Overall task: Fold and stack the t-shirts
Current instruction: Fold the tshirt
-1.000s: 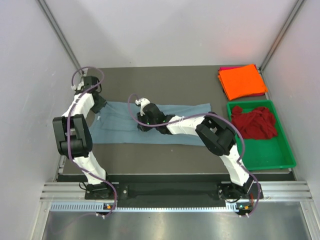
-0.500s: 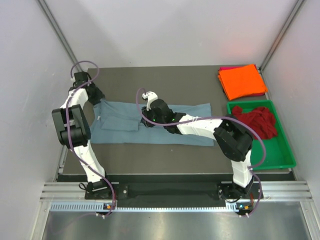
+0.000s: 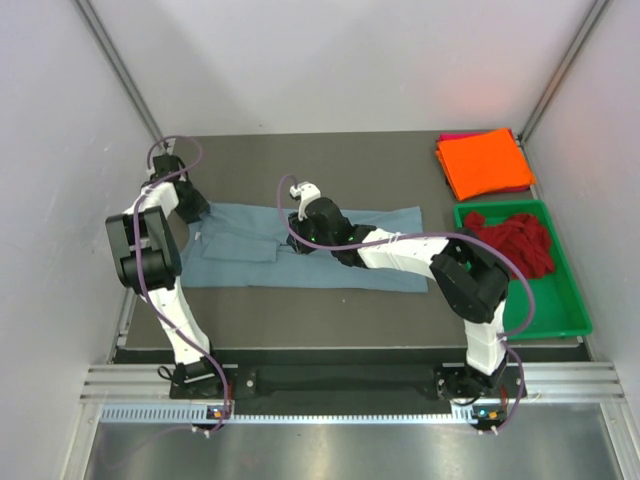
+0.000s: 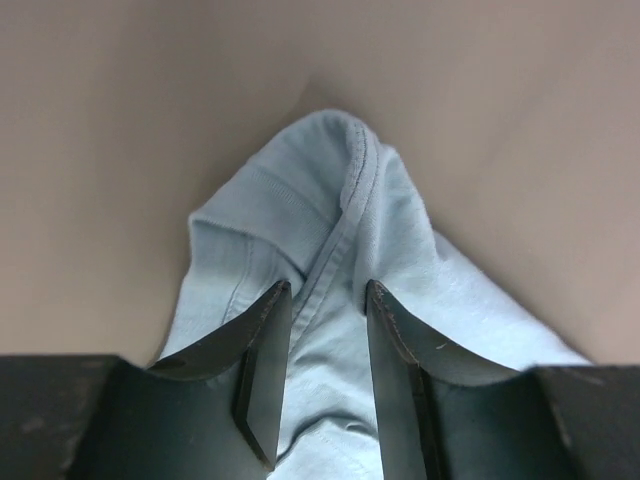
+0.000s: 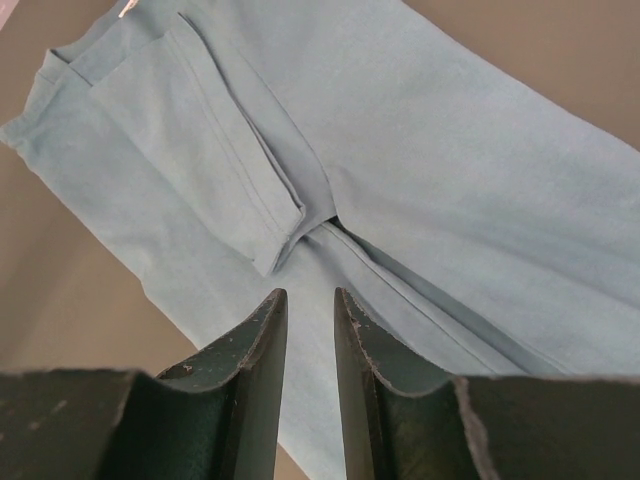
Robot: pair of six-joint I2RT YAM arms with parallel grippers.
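A dusty blue-grey t-shirt (image 3: 235,262) lies spread across the dark table, with a sleeve folded in over its body (image 5: 240,170). My left gripper (image 3: 192,207) is at the shirt's far left corner. Its jaws (image 4: 328,288) are part open over a bunched ridge of that cloth (image 4: 340,190), which peaks away from the fingers. My right gripper (image 3: 298,240) hovers over the middle of the shirt. In the right wrist view this gripper (image 5: 309,293) is slightly open, and flat cloth (image 5: 450,180) shows through the gap. A folded orange t-shirt (image 3: 487,160) lies on a magenta-pink one (image 3: 455,136) at the far right.
A green plastic tray (image 3: 540,320) stands at the right edge with a crumpled dark red t-shirt (image 3: 510,245) in it. Light walls close in on both sides and the back. Bare table shows in front of and behind the blue-grey shirt.
My right gripper has lifted a little towards the far right over the shirt, and its jaws have parted. My left gripper came down a little at the far corner, its jaws still part open.
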